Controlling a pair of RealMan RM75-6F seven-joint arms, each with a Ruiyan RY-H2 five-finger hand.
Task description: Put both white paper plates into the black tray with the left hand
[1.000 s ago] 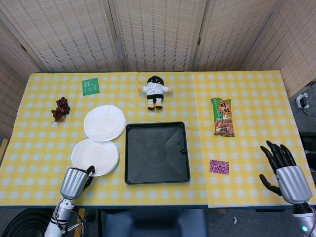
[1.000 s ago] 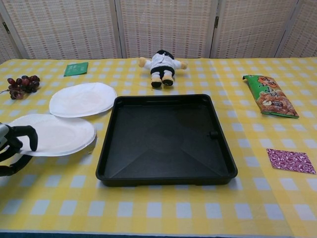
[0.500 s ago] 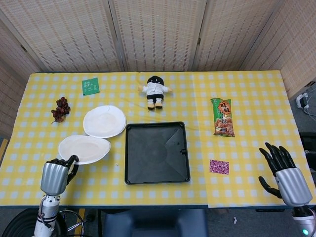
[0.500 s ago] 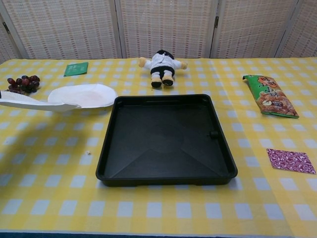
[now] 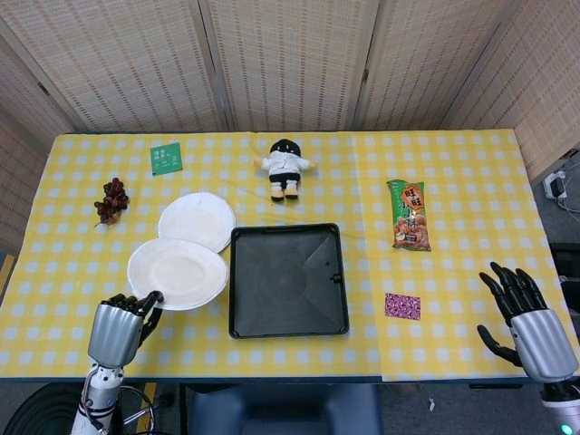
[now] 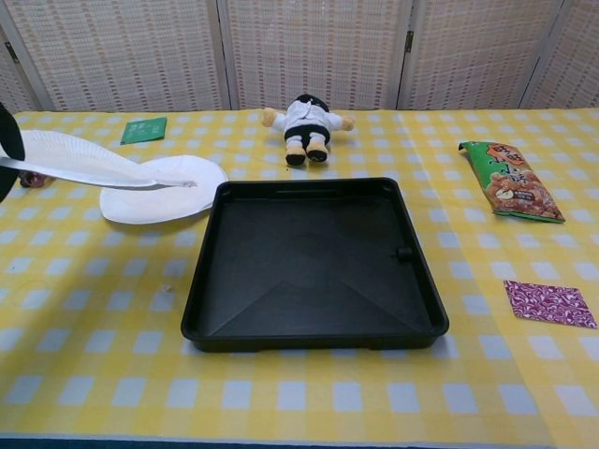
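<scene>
Left hand [image 5: 116,328] pinching lifted white plate [image 5: 177,273] by its near rim, hovering left of black tray [image 5: 287,281]; carrying level advisable; right hand [image 5: 535,333] resting open, empty.

— That tray [image 6: 314,271], plastic? 
— Looks it, black with a dull sheen. The plates [image 5: 178,273] are thin matt paper, the tablecloth [image 5: 453,172] is checked cloth, and the snack bag [image 5: 409,215] is glossy.

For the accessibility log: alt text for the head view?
The left hand holds a white plate lifted beside an empty black tray, overlapping a second plate on the yellow checked table. The right hand hangs open at the lower right.
</scene>
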